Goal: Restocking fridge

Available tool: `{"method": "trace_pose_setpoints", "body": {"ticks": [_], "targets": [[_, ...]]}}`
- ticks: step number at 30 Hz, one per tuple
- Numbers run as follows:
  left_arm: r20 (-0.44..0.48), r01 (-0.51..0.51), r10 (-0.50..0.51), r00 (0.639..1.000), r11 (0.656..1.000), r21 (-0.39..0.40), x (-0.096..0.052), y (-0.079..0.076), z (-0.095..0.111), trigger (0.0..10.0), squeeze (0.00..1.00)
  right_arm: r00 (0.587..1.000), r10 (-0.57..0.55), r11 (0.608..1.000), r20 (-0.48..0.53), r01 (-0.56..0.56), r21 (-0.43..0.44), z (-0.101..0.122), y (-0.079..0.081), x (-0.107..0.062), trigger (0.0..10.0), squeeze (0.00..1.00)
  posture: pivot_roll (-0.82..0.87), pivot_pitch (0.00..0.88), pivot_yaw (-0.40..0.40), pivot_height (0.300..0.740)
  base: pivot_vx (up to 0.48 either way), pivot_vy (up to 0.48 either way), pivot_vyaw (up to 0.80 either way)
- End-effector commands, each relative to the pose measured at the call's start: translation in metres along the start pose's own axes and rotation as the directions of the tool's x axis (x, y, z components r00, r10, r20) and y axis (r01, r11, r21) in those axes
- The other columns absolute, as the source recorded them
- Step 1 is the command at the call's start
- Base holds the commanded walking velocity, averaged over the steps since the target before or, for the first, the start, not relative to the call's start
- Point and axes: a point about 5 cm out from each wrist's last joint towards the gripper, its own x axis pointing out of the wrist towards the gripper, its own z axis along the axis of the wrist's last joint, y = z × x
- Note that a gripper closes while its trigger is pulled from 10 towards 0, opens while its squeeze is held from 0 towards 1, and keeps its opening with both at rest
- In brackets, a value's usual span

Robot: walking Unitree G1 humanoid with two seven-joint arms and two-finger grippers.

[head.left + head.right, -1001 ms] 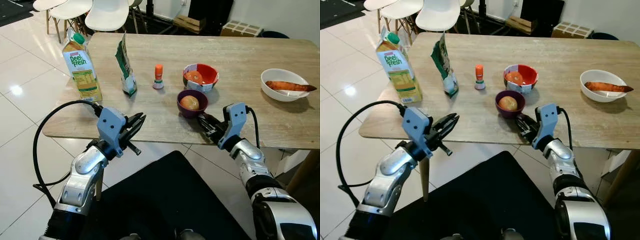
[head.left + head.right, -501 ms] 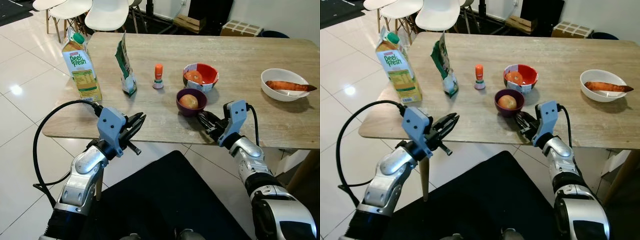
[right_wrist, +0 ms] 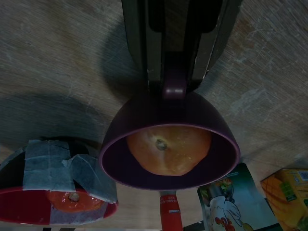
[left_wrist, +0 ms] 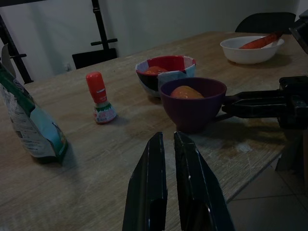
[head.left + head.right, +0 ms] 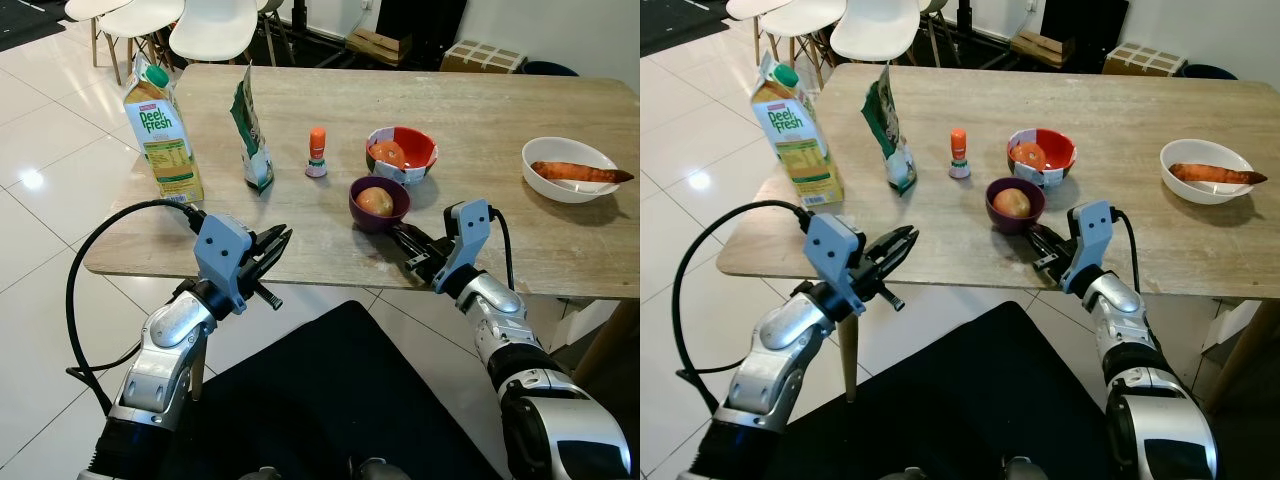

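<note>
The purple bowl (image 5: 379, 203) at frame centre holds one orange-brown fruit (image 5: 374, 200). The red bowl (image 5: 402, 153) behind it holds another. The white bowl (image 5: 569, 169) at right holds a sweet potato (image 5: 582, 172). The right gripper (image 5: 408, 247) holds the purple bowl's handle, fingers nearly closed; the bowl has shifted slightly away. The left gripper (image 5: 270, 250) hovers at the table (image 5: 300, 225) edge, fingers narrow.
</note>
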Motion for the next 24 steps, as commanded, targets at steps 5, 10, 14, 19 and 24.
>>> {"method": "trace_pose_setpoints", "body": {"ticks": [5,10,14,19,24], "targets": [[-0.018,0.020,-0.020,1.000,1.000,-0.002,0.001,-0.005,-0.007,10.0,0.00,1.000,-0.010,0.999,0.004,0.010,0.040,-0.004,0.000,-0.002,0.0,0.00,-0.06,0.113,-0.010,0.740,0.000,0.000,0.00],[0.000,0.030,-0.030,1.000,1.000,0.000,0.008,-0.007,-0.004,10.0,0.00,1.000,-0.010,0.999,0.010,0.010,0.040,-0.002,-0.001,-0.002,0.0,0.00,-0.06,0.108,-0.020,0.740,0.000,0.000,0.00],[0.003,0.036,-0.036,0.999,0.999,0.001,0.009,-0.008,-0.005,10.0,0.00,1.000,-0.008,0.999,0.012,0.008,0.038,-0.001,-0.001,-0.001,0.0,0.00,-0.06,0.110,-0.021,0.740,0.000,0.000,0.00],[0.006,0.038,-0.038,0.999,0.999,0.000,0.010,-0.010,-0.005,10.0,0.00,1.000,-0.009,0.999,0.011,0.009,0.037,-0.001,-0.002,-0.002,0.0,0.00,-0.06,0.112,-0.024,0.740,0.000,0.000,0.00],[0.004,0.047,-0.047,0.999,0.999,0.000,0.010,-0.011,-0.006,10.0,0.00,1.000,-0.008,0.999,0.011,0.008,0.037,-0.001,-0.001,-0.001,0.0,0.00,-0.06,0.112,-0.017,0.740,0.000,0.000,0.00]]}}
